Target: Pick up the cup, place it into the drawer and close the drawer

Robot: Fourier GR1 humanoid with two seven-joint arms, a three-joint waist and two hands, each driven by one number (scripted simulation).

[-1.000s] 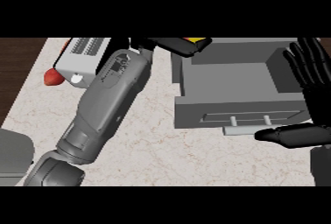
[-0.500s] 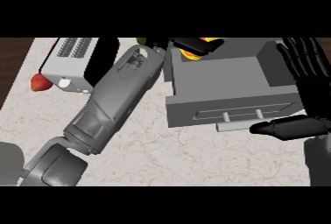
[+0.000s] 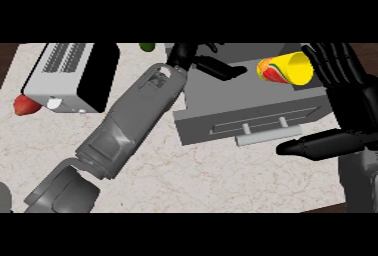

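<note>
The yellow cup with a red and green pattern lies tipped on its side over the grey open drawer, its open mouth turned toward the right hand's fingers. Those fingers stand straight and spread just right of the rim, and no finger curls round the cup; whether they touch it cannot be told. The thumb points left below, in front of the drawer's pale bar handle.

The left hand reaches over the drawer's far left corner, its fingers loosely bent and stretched toward the cup, short of it, holding nothing. Its upper part is cut off by the view's edge.

Left of the grey left forearm sits a boxy white toaster with a black side, with a red object at its left corner that is hard to make out. A small green thing shows at the top edge. The counter is pale, veined stone.
</note>
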